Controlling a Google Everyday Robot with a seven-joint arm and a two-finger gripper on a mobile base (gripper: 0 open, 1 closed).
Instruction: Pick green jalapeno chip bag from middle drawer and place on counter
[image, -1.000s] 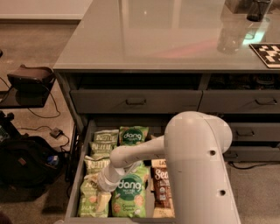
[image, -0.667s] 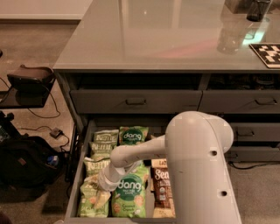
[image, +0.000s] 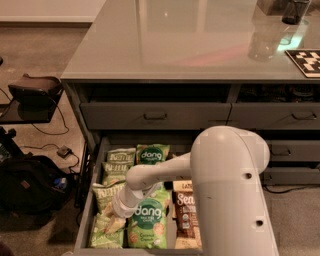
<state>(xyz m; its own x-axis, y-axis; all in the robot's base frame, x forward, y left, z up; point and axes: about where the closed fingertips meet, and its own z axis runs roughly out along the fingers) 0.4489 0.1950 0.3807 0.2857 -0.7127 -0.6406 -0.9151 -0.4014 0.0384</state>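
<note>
The middle drawer (image: 92, 195) is pulled out below the counter (image: 175, 40), and it is full of chip bags. The white arm (image: 155, 175) reaches from the right side down into the left part of the drawer. The end effector (image: 113, 221) is low over the left column of bags, at the front. It is at the upper edge of the green jalapeno chip bag (image: 101, 236), which lies flat in the front left corner of the drawer. The end effector is pressed together, but I cannot tell if it pinches the bag. Behind this bag lie more pale olive bags (image: 121, 156) of the same kind. In the middle column are two dang bags (image: 148, 226), one at the front and one at the back. A brown Sea Salt bag (image: 185, 215) is at the right, partly hidden by the arm. The surface of the counter is glossy.
</note>
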